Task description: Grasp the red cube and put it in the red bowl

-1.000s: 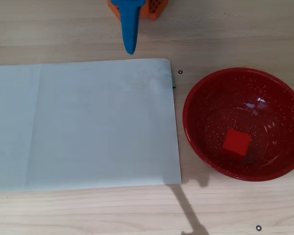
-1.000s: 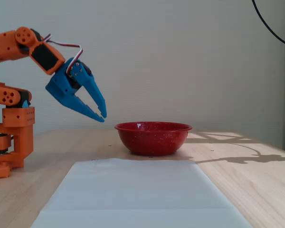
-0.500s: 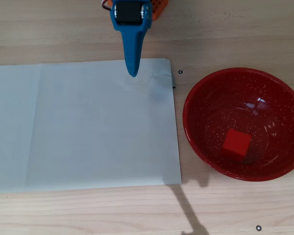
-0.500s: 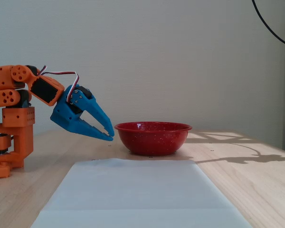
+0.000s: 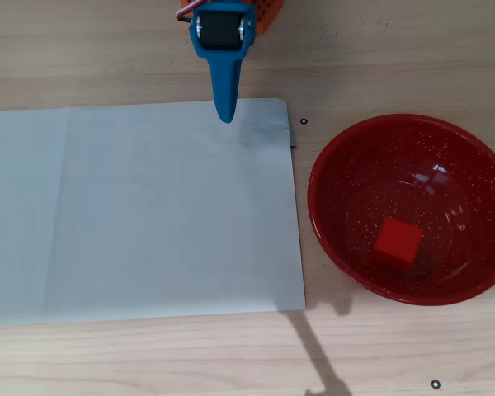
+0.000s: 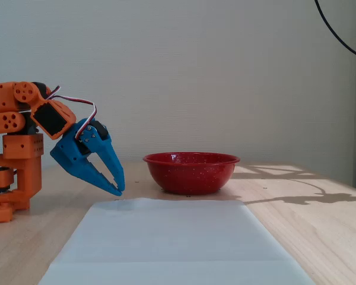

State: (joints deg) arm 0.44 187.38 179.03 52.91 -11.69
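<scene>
A pale sheet [image 5: 140,214] covered much of the wooden table [image 5: 396,58], with the red bowl [image 5: 346,157] just off its right edge in the overhead view. The blue gripper [image 6: 119,190] hung nearly closed and empty above the sheet's far edge. The red cube [image 5: 398,240] lay inside the bowl.

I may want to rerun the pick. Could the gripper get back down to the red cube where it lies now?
Probably yes. The red cube lies uncovered in the open red bowl, and the empty gripper hangs above the sheet's far edge; only the rim needs clearing.

Folded arm, fingers [image 6: 115,185] together, empty
</scene>
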